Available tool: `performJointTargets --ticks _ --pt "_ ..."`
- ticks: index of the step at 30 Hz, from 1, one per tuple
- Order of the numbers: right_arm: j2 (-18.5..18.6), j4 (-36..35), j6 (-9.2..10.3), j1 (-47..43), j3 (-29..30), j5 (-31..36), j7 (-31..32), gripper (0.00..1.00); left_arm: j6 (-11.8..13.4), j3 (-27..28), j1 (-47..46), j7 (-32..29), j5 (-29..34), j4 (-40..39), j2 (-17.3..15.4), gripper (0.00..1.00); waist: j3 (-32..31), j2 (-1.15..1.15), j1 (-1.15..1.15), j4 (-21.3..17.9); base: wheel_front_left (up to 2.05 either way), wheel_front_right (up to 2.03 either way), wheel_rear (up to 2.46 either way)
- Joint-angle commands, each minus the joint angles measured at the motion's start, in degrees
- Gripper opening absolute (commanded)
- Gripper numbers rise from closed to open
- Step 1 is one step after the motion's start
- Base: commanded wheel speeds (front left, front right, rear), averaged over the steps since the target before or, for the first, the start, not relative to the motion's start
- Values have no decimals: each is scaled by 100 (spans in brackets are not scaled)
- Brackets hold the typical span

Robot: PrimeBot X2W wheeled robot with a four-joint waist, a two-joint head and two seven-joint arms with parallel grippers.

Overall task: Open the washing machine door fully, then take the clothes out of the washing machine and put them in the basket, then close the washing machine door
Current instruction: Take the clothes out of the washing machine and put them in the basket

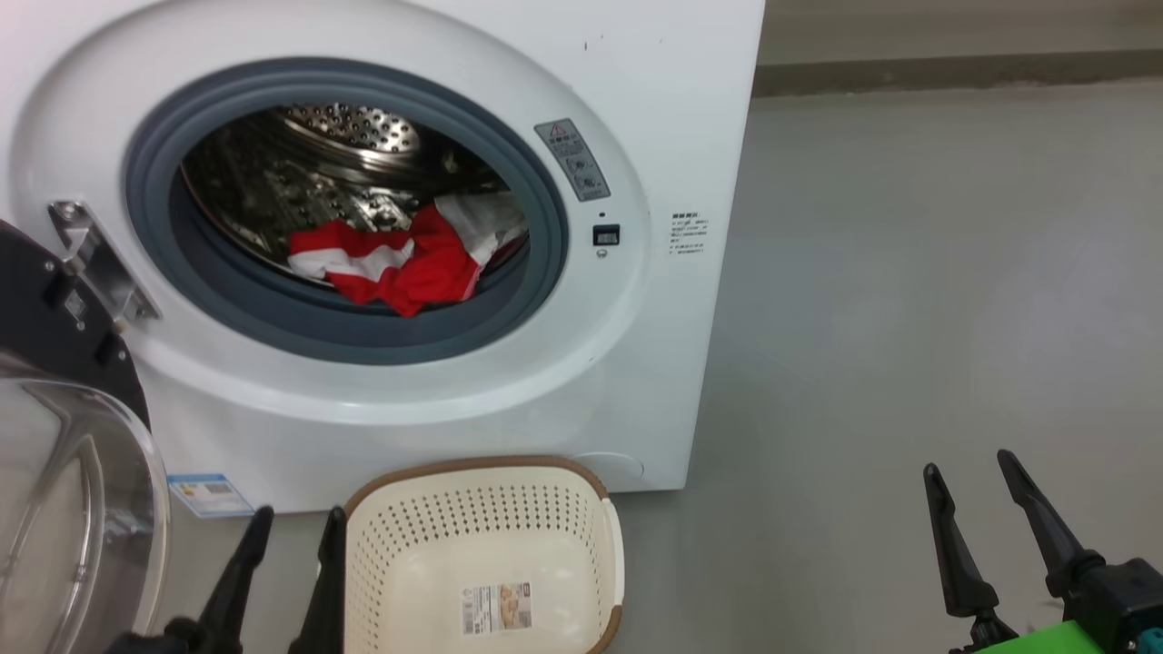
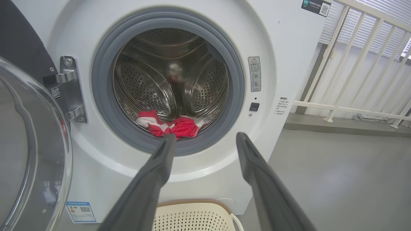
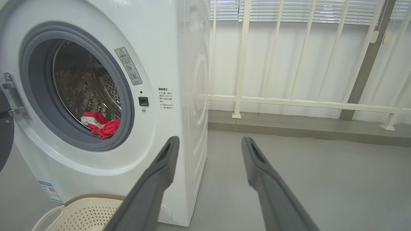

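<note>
washing machine door (image 1: 73, 490) partly off-frame

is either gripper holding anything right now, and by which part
Nothing is held. The left gripper and the right gripper are both open and empty; the red and white clothes lie in the washing machine.

The washing machine (image 1: 636, 381), a white front-loader with a small blue label (image 1: 209, 495) at its lower left corner, stands on the grey floor (image 1: 909, 272) with its door (image 1: 82, 472) swung wide open to the left on a metal hinge (image 1: 95, 259), black rim and bulging clear glass bowl turned outward. Inside the grey rubber ring (image 1: 545, 236), red-and-white clothes (image 1: 400, 263) lie crumpled at the front bottom of the perforated steel drum (image 1: 363, 145), a red fold reaching onto the ring's lower lip. The basket (image 1: 472, 465), cream-white, perforated and brown-rimmed, sits upright on the floor just before the machine, below the opening, a sticker (image 1: 497, 607) on its inner bottom.
</note>
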State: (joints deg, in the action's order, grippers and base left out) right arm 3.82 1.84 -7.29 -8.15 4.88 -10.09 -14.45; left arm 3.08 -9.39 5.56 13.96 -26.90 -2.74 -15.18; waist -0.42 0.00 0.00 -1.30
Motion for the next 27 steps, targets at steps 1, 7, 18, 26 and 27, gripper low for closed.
performJointTargets --ticks 1,7,18,26,27 --pt "147 -178 -20 268 -161 36 -32 100 63 217 -392 28 -64 -147 -34 100 181 0 0 63 0 0 0" --pt "269 -256 -20 566 -242 -26 -42 100 153 127 -1040 -57 12 -1 61 100 688 0 0 152 0 0 0" --pt "516 -489 -20 1090 -294 -135 -52 100 302 106 -2583 -1 107 636 382 100 1636 0 0 213 0 0 0" --pt "555 -714 -20 1403 -218 -201 -54 100 324 29 -3767 54 258 1299 600 100 2359 0 0 248 0 0 0" --pt "555 -714 -20 1403 -218 -201 -54 100 324 29 -3767 54 258 1299 600 100 2359 0 0 248 0 0 0"
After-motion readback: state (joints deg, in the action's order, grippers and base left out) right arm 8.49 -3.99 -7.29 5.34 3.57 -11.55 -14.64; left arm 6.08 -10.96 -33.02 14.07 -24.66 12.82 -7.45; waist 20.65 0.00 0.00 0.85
